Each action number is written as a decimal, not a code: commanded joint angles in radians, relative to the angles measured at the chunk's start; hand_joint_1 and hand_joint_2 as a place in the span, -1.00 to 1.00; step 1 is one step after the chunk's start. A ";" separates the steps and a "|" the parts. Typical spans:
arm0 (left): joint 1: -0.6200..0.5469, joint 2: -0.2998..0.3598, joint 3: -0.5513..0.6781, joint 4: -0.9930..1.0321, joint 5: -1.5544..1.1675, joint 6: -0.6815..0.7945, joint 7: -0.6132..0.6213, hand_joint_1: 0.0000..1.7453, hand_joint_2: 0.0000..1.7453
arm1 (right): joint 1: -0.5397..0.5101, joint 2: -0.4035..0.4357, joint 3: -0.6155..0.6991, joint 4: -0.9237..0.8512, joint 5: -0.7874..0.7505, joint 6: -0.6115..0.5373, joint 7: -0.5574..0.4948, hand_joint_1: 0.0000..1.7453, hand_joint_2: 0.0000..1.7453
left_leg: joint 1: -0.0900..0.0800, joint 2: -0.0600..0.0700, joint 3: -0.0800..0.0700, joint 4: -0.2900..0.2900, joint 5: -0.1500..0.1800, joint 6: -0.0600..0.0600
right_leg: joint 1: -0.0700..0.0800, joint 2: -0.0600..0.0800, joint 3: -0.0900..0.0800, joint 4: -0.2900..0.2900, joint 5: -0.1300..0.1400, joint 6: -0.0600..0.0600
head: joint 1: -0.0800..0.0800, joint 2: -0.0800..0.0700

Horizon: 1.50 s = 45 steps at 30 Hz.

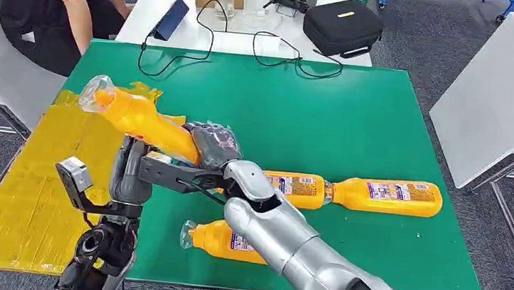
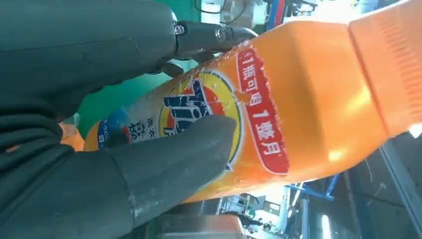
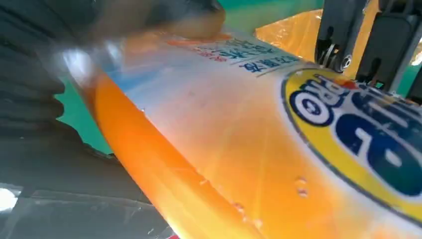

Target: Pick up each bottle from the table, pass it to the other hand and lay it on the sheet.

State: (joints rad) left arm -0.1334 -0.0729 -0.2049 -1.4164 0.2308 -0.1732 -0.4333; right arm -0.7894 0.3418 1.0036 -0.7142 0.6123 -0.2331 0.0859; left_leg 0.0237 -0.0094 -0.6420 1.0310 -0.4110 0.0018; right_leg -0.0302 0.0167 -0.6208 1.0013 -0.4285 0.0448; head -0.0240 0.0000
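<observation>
An orange bottle [image 1: 139,118] with a clear cap is held tilted in the air above the edge of the yellow sheet [image 1: 29,194]. My right hand [image 1: 213,144] grips its base end. My left hand [image 1: 139,169] is under its middle; in the left wrist view its thumb [image 2: 169,154] and fingers [image 2: 209,35] clasp the labelled body [image 2: 278,99]. The right wrist view has the same bottle [image 3: 259,149] close up, with the left hand's fingers [image 3: 343,35] beside it. Three more orange bottles [image 1: 298,189] [image 1: 388,196] [image 1: 225,241] lie on the green mat [image 1: 328,116].
A seated person [image 1: 47,4] is at the far left. The white table [image 1: 179,34] behind holds a black case [image 1: 342,25], a tablet, a box and cables trailing onto the mat. Another white table [image 1: 501,90] stands to the right.
</observation>
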 commanded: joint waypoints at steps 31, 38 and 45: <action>-0.091 -0.037 -0.039 0.016 -0.073 0.003 0.008 -1.00 1.00 | 0.042 0.007 -0.130 0.007 0.037 -0.047 -0.051 1.00 1.00 | 0.001 -0.004 0.004 -0.001 -0.001 0.001 | 0.002 -0.006 0.006 -0.002 -0.002 -0.003 | 0.000 0.000; -0.027 -0.001 0.171 -0.032 -0.219 0.157 -0.062 -1.00 1.00 | 0.258 -0.133 -0.545 -0.882 0.079 0.105 -0.150 1.00 1.00 | 0.001 -0.003 0.002 0.001 -0.002 0.002 | 0.002 -0.006 0.004 0.000 -0.003 -0.003 | 0.001 0.000; 0.024 0.009 0.221 -0.063 -0.265 0.150 -0.105 -1.00 1.00 | 0.391 -0.192 -0.696 -1.059 0.061 0.162 -0.194 0.98 1.00 | 0.001 -0.006 0.000 -0.001 -0.001 0.001 | 0.002 -0.007 0.004 -0.002 -0.001 -0.002 | 0.000 0.000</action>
State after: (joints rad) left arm -0.1293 -0.0797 -0.0602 -1.4706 -0.0138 -0.0286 -0.5146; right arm -0.5279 0.2601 0.4923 -1.4602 0.6706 -0.0850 -0.0706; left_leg 0.0236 -0.0126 -0.6451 1.0310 -0.4111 0.0019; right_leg -0.0303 0.0138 -0.6214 1.0011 -0.4289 0.0448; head -0.0236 0.0000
